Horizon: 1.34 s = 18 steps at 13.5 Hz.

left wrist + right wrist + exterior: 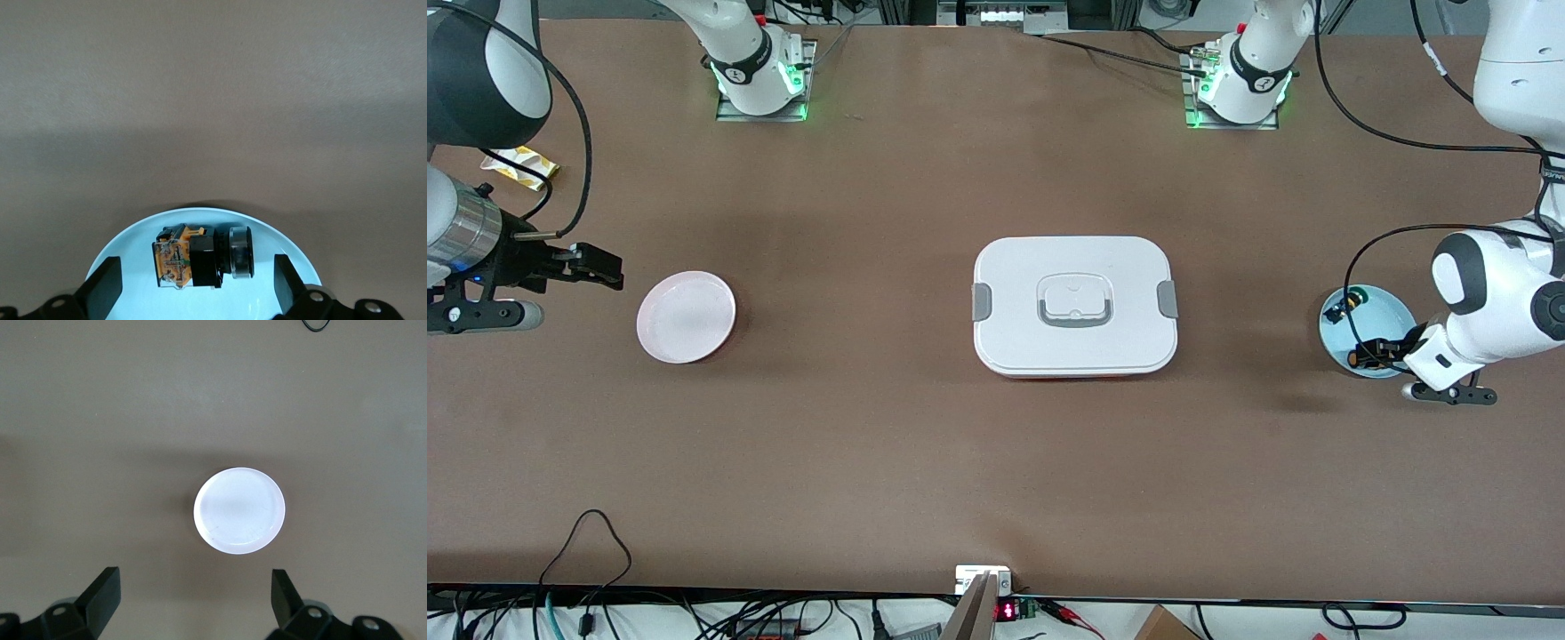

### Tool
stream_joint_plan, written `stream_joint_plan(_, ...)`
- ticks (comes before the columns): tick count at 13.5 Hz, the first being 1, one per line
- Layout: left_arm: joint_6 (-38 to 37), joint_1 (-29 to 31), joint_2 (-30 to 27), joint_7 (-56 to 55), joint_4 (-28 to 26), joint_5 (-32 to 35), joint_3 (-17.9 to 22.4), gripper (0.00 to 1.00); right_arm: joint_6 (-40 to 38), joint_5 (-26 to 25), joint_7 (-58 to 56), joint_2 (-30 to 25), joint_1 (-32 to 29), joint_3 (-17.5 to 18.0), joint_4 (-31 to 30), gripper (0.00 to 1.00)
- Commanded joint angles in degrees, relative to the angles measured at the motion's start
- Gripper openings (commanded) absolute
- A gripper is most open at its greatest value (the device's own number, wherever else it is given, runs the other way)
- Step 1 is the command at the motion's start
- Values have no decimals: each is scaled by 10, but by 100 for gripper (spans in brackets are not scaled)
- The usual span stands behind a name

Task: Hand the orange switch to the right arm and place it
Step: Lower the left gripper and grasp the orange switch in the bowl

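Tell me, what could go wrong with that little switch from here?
The orange switch is small and lies on its side in the blue dish; the open left gripper over it might pinch it askew or nudge the green switch beside it. The right gripper waits open near the pink dish, so the handover could fumble.

Your left gripper [193, 288] is hanging low at the left arm's end of the table, wrist bent downward, its fingers [105, 285] standing wide apart. Your right gripper [193, 603] is waiting up high at the right arm's end, fingers [103, 590] likewise spread wide.
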Motion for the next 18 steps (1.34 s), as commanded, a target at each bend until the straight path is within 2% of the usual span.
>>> stream_joint_plan(1, 13, 12, 8, 14, -1, -1, -9, 99, -4, 2, 2, -4, 3, 1, 3, 100)
stream_joint_plan(11, 24, 17, 34, 11, -1, -37, -9, 99, -2, 2, 3, -7, 20, 2, 3, 100)
stream_joint_plan(13, 24, 18, 35, 12, -2, -37, -9, 90, -3, 2, 4, -7, 21, 2, 4, 100)
stream_joint_plan(18, 7, 18, 33, 14, 0, -36, -10, 46, -4, 2, 3, -7, 22, 2, 4, 100)
